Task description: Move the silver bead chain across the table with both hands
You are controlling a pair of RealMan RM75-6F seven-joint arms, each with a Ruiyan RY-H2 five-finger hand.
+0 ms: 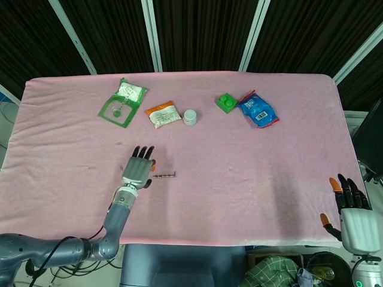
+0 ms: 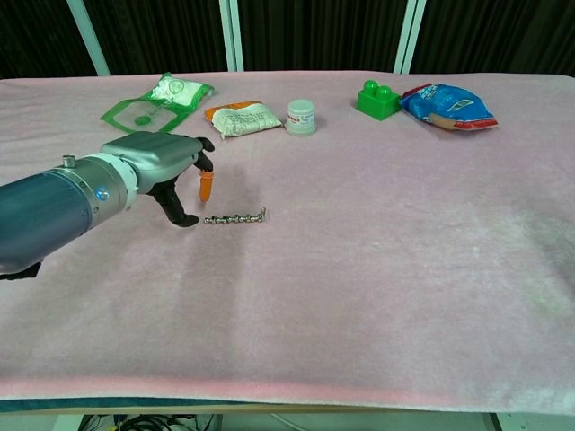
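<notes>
While the head view looks down on the pink tabletop [image 1: 239, 179], the left hand [image 1: 137, 169] hovers palm-down with its fingers spread and holding nothing, just left of the silver bead chain [image 1: 164, 176]. That chain lies flat and nearly straight on the near-left part of the cloth. Far off at the near right corner, over the tabletop's edge, the right hand [image 1: 352, 212] stands with its fingers apart and empty. Along the far side lie a green packet [image 1: 123, 101], an orange-and-white pouch [image 1: 163, 113], a small white jar [image 1: 190, 116], a green block [image 1: 226, 102] and a blue snack bag [image 1: 258, 109], the block and bag just beside each other.

From the chest view, the left hand [image 2: 166, 162] comes in from the left, fingers parted, one dark fingertip reaching down close to the left end of the silver bead chain [image 2: 234, 217]; whether it touches cannot be told. An orange-tipped finger hangs above the cloth just beyond the chain. The right hand does not show in this view.
</notes>
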